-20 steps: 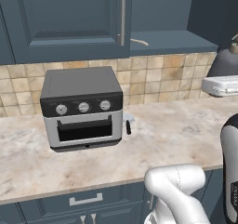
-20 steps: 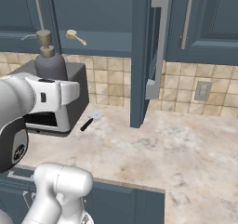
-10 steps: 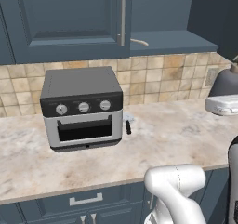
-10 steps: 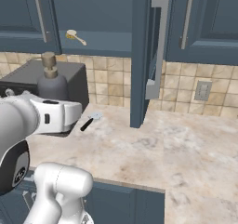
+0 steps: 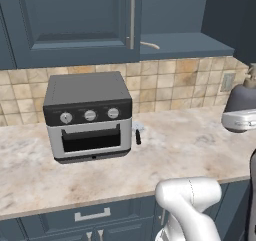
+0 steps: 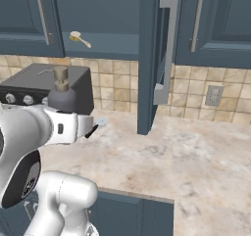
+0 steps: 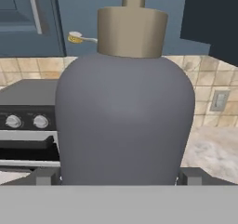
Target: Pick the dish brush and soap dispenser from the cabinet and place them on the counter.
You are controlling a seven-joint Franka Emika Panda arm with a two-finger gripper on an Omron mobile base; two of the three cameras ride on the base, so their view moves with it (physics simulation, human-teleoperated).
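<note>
Soap dispenser (image 7: 124, 121): smooth, matte grey bottle with rounded shoulders, a short tan collar and a narrow tan pump stem; it stands upright between the two finger tips in the hand view and above the white arm in the right base view (image 6: 61, 97), raised off the surface.
Gripper (image 7: 120, 175): jaws set wide, one dark finger tip (image 7: 46, 175) at each side of the bottle's base, grasping the soap dispenser.
Dish brush (image 6: 80, 38): slim, slightly curved cream stick with a yellowish head at one end; it lies on the bottom shelf of the cabinet, also seen behind the bottle in the hand view (image 7: 81, 38) and as a pale curved tip past the closed door in the left base view (image 5: 150, 45).
Cabinet (image 6: 147, 59): dark blue-grey, flat panelled doors with long vertical silver bar handles; one door stands open, edge-on toward the right base camera.
Surface (image 5: 190, 145): the counter, beige with a marble pattern, faint brown veins and a thick pale front edge.
Toaster oven (image 5: 89, 116): boxy, dark grey top, silver front with three round knobs and a glass door, standing on the surface under the cabinet.
Small tool (image 5: 137, 134): white head with a short black handle, lying on the surface just beside the toaster oven.
Backsplash (image 5: 165, 85): square tan tiles, mottled.
Wall socket (image 6: 212, 95): pale grey plate set in the tiles.
</note>
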